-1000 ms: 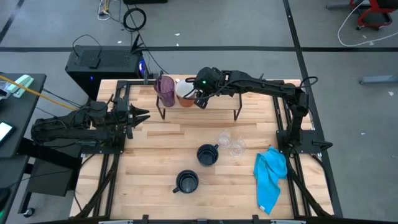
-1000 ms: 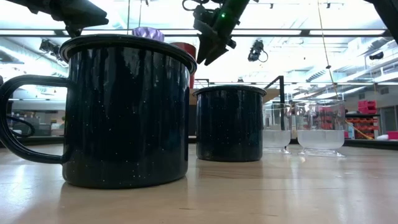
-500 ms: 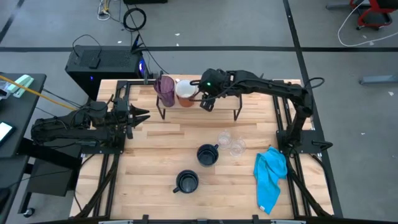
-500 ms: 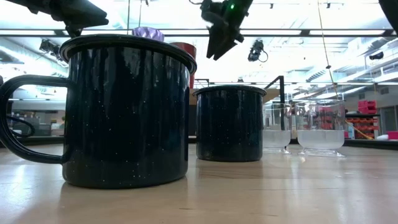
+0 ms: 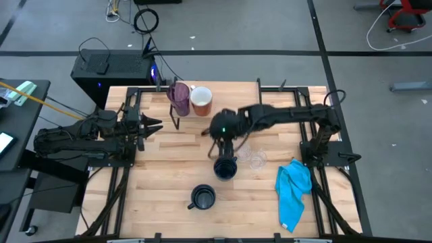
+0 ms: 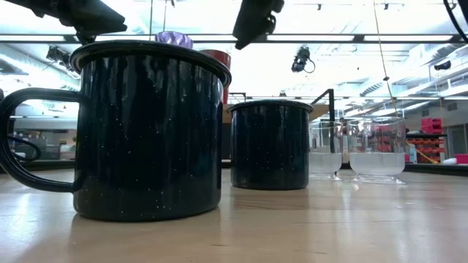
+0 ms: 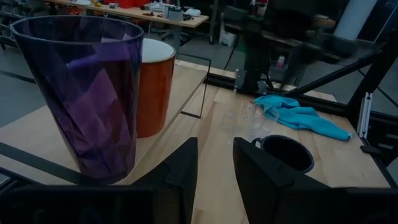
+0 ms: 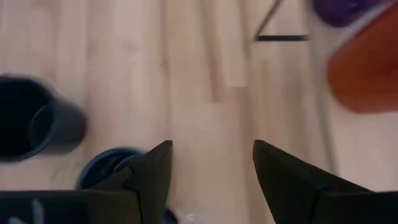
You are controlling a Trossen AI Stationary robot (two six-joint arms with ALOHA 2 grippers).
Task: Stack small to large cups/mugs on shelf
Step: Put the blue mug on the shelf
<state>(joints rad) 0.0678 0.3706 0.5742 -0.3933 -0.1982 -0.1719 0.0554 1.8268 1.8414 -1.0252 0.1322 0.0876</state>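
Hovering over the wooden tabletop (image 5: 169, 169), the right end effector (image 5: 223, 143) spreads its fingers empty above a dark navy handled mug (image 5: 225, 168). A purple faceted tumbler (image 5: 179, 97) and a white-and-orange mug (image 5: 201, 101) stand on the low light-wood shelf (image 5: 270, 101). The left end effector (image 5: 152, 125) waits beside the shelf, parted and empty.
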